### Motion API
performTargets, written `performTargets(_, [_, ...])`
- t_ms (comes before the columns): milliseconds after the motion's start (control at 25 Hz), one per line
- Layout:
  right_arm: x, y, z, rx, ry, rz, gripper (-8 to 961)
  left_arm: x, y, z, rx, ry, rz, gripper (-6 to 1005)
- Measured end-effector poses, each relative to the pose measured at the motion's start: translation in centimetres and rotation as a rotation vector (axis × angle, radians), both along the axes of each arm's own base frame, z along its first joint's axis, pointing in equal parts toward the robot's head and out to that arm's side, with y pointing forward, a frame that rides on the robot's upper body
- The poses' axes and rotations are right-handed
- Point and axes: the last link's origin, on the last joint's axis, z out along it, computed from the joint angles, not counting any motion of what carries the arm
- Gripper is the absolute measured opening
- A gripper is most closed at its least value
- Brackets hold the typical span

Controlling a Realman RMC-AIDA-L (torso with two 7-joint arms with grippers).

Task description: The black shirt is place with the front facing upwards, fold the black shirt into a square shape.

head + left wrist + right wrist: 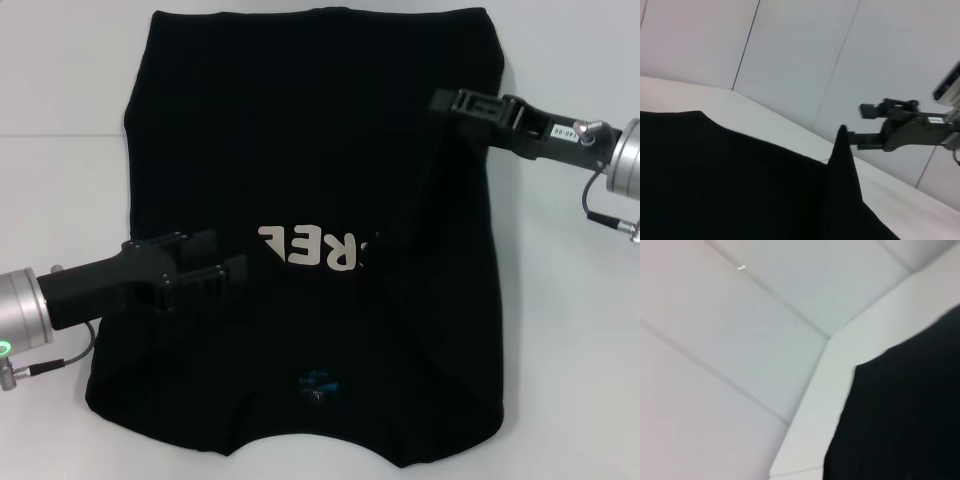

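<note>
Although it nearly covers the white table, the black shirt is not lying flat: its right side is folded inward across the chest print, hiding some of the letters, while the blue neck label sits near the edge closest to me. My right gripper is raised over the shirt's far right part, clamped on a peak of black cloth that the left wrist view shows lifted off the table. My left gripper reaches over the shirt's left side beside the print, its fingers spread apart and holding nothing.
</note>
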Motion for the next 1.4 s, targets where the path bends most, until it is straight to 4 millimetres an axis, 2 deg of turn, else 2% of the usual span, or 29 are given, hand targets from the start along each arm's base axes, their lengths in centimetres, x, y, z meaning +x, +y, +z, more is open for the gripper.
performTargets(120, [0.1,-1.0,0.1,0.002,-0.023,0.091,811,-0.2,0.0,0.4,-0.012,-0.025,0.036,736])
performTargets(200, [0.9,-1.6,0.3,0.017,-0.029,0.107,811,-0.4,0.1,0.8,-0.011,-0.043,0.062,736])
performTargets(480, [3.8,-1.9,1.1,0.065,-0.049,-0.009,803,-0.6,0.1,1.3,-0.002,-0.054,0.072,736])
performTargets(640, [4.2,-1.5,1.1,0.058,-0.050,-0.076,800,-0.5,0.1,1.3,-0.003,-0.053,0.070,737])
performTargets(760, [3.6,-1.3,0.9,0.051,-0.052,-0.053,799,-0.5,0.1,1.3,-0.006,-0.057,0.074,737])
performTargets(880, [2.7,-1.6,0.6,0.052,-0.079,0.046,798,-0.6,0.1,1.5,-0.023,-0.078,0.110,737])
performTargets(1080, [1.8,-4.0,-1.3,0.067,-0.255,0.396,797,-1.3,0.4,3.0,-0.116,-0.148,0.270,737])
performTargets(1240, [1.9,-5.9,-3.2,0.098,-0.378,0.626,795,-1.9,0.1,5.1,-0.245,-0.172,0.402,737])
performTargets(1400, [2.3,-7.3,-4.6,0.128,-0.465,0.765,795,-3.2,-0.7,7.3,-0.336,-0.080,0.562,737])
